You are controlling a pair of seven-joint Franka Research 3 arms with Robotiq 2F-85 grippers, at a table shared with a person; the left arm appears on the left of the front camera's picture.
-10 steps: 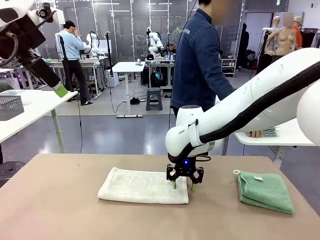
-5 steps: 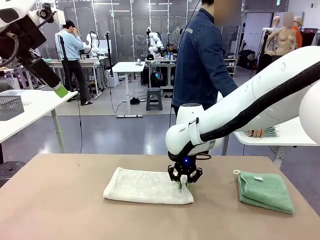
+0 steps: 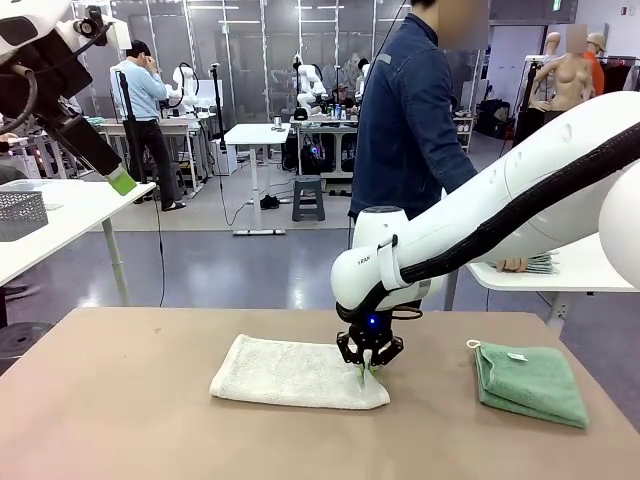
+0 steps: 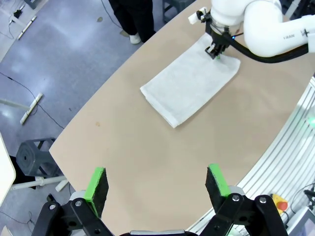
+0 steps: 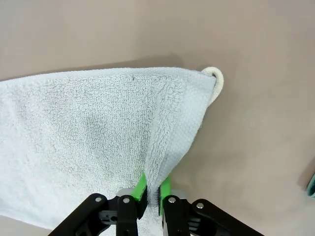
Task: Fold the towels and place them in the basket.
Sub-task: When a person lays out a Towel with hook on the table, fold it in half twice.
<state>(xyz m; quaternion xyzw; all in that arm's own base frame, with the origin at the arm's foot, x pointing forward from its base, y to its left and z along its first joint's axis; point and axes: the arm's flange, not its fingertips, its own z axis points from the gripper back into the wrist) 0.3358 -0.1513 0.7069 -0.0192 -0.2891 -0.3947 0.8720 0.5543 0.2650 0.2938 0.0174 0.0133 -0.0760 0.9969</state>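
- Right gripper [image 3: 369, 369] sits at the centre of the front view, its fingers pressed together on the right-hand edge of the cream towel [image 3: 295, 372]; the right wrist view shows a ridge of terry cloth pinched between the green pads [image 5: 141, 187].
- Left gripper [image 4: 155, 180] hangs high over the table with its jaws spread wide and nothing between them; in the front view its arm is parked at the upper left of the frame.
- Cream towel lies flat in the middle of the table [image 3: 120, 400], a long rectangle, with its white loop tag [image 5: 215, 78] poking out at the corner near the pinch.
- Green towel [image 3: 530, 381] rests at the right of the frame, well apart from the cream one, and it already looks folded into a neat pad.
- My read: the cream towel is only being gripped for its fold, so that fold and the placing of both towels are left to do.
- A grey mesh basket [image 3: 20, 213] stands on a side table at the far left, holding no towel that I can see.
- A person [image 3: 410, 120] in a dark jacket stands just beyond the far edge of the table, hands away from the towels; nothing lies between the pinched edge and the towel's other end.
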